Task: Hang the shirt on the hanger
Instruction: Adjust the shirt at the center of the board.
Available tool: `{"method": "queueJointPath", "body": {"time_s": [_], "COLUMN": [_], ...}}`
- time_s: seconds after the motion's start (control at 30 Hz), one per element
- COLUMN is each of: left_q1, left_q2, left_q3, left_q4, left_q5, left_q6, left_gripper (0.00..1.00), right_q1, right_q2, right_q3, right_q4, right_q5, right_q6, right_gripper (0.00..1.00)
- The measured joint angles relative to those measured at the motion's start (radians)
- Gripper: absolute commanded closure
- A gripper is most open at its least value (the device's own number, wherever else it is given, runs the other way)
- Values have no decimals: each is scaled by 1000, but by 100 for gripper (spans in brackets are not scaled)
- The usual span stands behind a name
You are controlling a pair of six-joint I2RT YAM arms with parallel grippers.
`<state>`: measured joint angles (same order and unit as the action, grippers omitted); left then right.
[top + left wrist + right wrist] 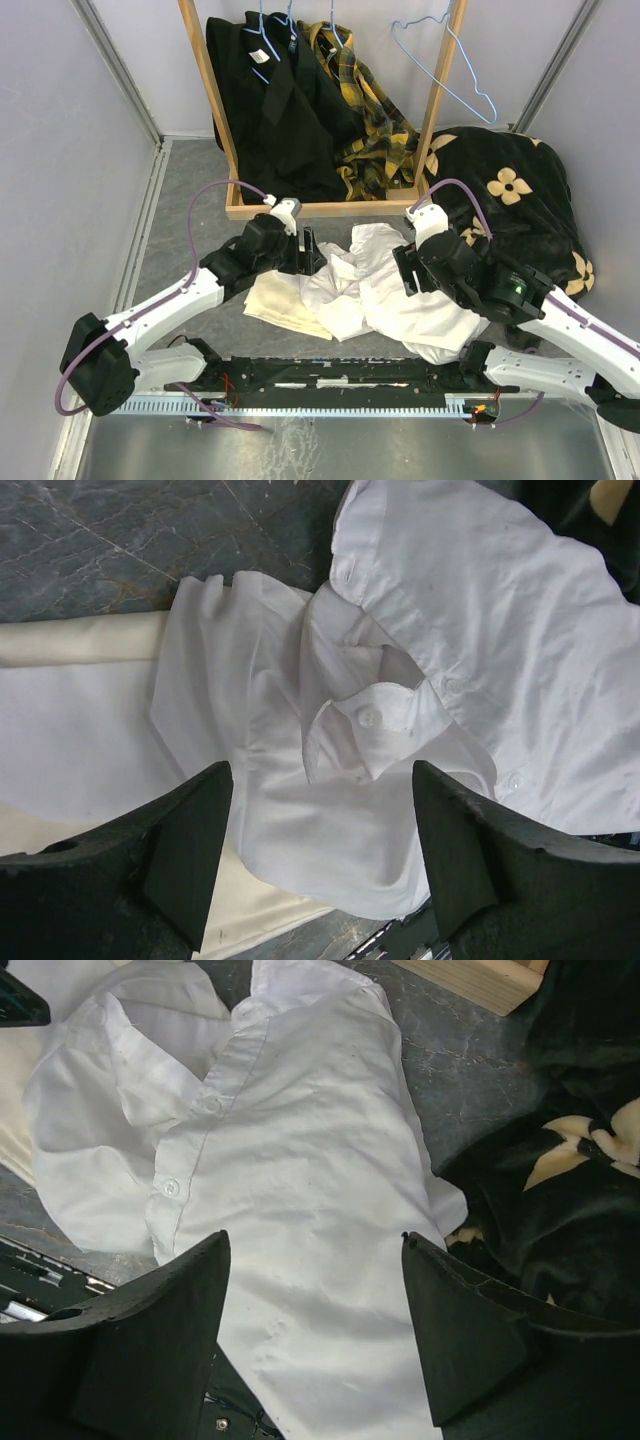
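Observation:
The white shirt [385, 295] lies crumpled on the grey floor between both arms, collar and button placket facing up. My left gripper [310, 250] hovers open over its left side; in the left wrist view the gripper [320, 770] has a folded cuff and loose cloth of the shirt [480, 630] between its spread fingers, not pinched. My right gripper [407, 272] is open above the shirt's right half; the right wrist view shows the gripper [315, 1238] with the smooth front panel of the shirt [300, 1130] under it. The empty light-blue hanger [472, 68] hangs at the rack's right post.
A cream-yellow folded cloth [280, 300] lies under the shirt's left edge. The wooden rack [330, 208] holds black and plaid garments on blue hangers. A black blanket with cream flowers [520, 200] is heaped at the right. A black rail [330, 375] runs along the near edge.

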<state>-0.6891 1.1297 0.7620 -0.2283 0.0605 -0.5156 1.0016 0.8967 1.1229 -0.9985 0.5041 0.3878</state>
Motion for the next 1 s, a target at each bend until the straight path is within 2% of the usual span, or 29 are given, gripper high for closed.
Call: {"method": "queueJointPath", "body": {"time_s": [0.2, 0.4, 0.6, 0.63, 0.67, 0.73, 0.77, 1.0], "left_q1": [-16, -19, -47, -48, -50, -50, -50, -50], "left_q2": [35, 72, 174, 188, 200, 224, 245, 312], "left_q3": [0, 0, 0, 0, 0, 5, 16, 138], "left_q4": [3, 37, 75, 77, 79, 81, 78, -11], "left_q5": [-10, -5, -8, -11, -13, -24, -33, -156], "left_q6": [0, 0, 2, 2, 3, 9, 21, 66], "left_gripper": [34, 38, 49, 53, 62, 94, 97, 97], "right_q1": [0, 0, 0, 0, 0, 0, 0, 0], "right_q2": [5, 24, 27, 28, 29, 29, 29, 20], "right_q3": [-9, -31, -42, -42, -42, -42, -42, -47], "right_q4": [26, 39, 45, 46, 46, 46, 46, 48], "right_q5": [-26, -38, -56, -57, -58, -59, -59, -58], "right_q6": [0, 0, 0, 0, 0, 0, 0, 5], "right_gripper": [23, 23, 23, 23, 23, 23, 23, 23]}}
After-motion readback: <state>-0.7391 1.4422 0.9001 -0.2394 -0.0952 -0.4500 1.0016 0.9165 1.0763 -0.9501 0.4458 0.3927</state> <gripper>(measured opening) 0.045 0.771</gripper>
